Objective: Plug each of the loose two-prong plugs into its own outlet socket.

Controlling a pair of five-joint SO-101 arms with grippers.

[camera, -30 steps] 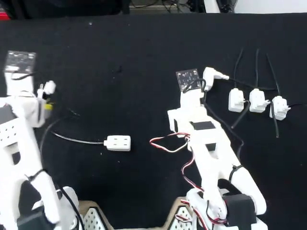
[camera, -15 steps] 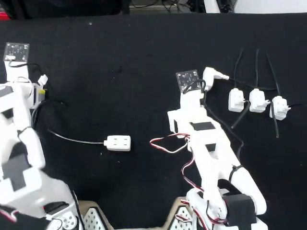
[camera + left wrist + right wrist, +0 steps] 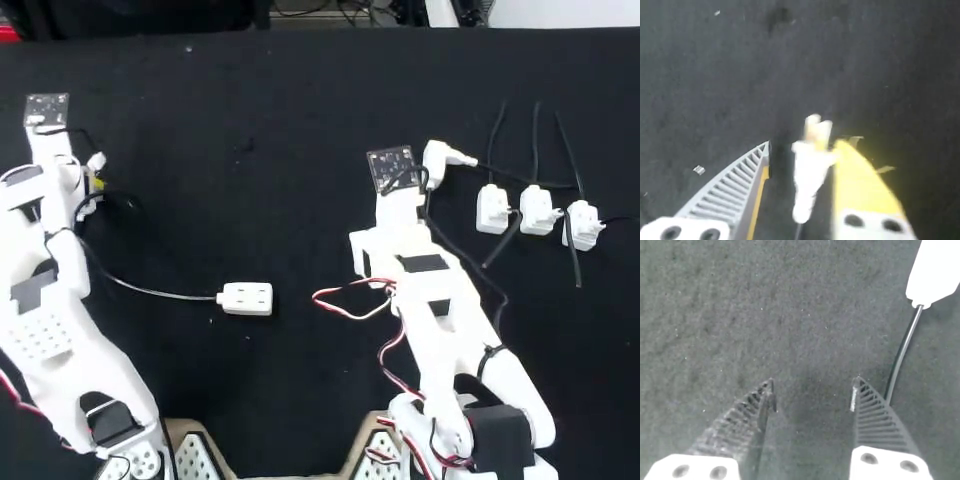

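Note:
My left gripper [image 3: 805, 145] is closing on a small white two-prong plug [image 3: 811, 161], whose prongs point away from the wrist; a yellow finger [image 3: 860, 185] is at its side. In the high view this plug [image 3: 97, 161] lies at the far left, on the black cloth. A white outlet block [image 3: 246, 298] lies left of centre, and its thin black cable runs toward the left arm. My right gripper [image 3: 812, 385] stands open over bare cloth with nothing between its fingers. Beside it lies another white plug [image 3: 934, 270] on a black cable, also visible from above [image 3: 440, 155].
Three white plug blocks [image 3: 537, 210] with black cables lie in a row at the right. Red and white servo wires [image 3: 350, 298] loop beside the right arm's base. The black cloth [image 3: 250, 120] covers the whole table, with dark clutter beyond its far edge.
The left arm has swung and stretched toward the far left, lowering its open gripper to the plug. The right arm and the other plugs have not moved.

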